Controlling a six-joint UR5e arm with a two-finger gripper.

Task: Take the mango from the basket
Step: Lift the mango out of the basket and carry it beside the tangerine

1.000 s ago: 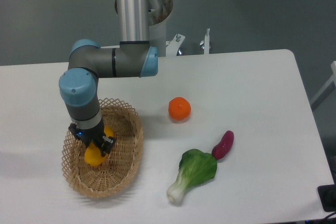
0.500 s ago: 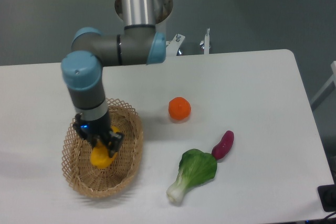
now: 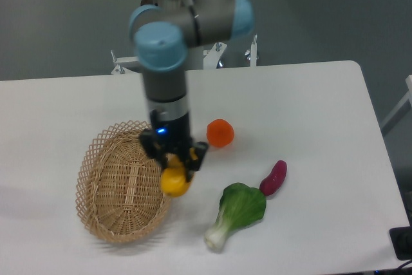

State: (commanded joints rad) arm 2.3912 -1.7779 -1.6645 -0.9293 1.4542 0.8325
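The mango [image 3: 174, 182] is a smooth yellow-orange fruit held in my gripper [image 3: 175, 162], which is shut on its upper part. It hangs above the right rim of the basket [image 3: 122, 188], a tan oval wicker basket with a lattice rim at the left of the table. The basket's inside shows no fruit. My arm reaches down from the top of the view.
A round orange [image 3: 220, 133] lies just right of my gripper. A green bok choy [image 3: 238, 210] and a purple sweet potato [image 3: 273, 178] lie at the front right. The white table [image 3: 309, 107] ends at the right and front.
My gripper has lifted the mango out of the basket and carried it right, from the basket's middle to above its right rim. The arm swung right with it.
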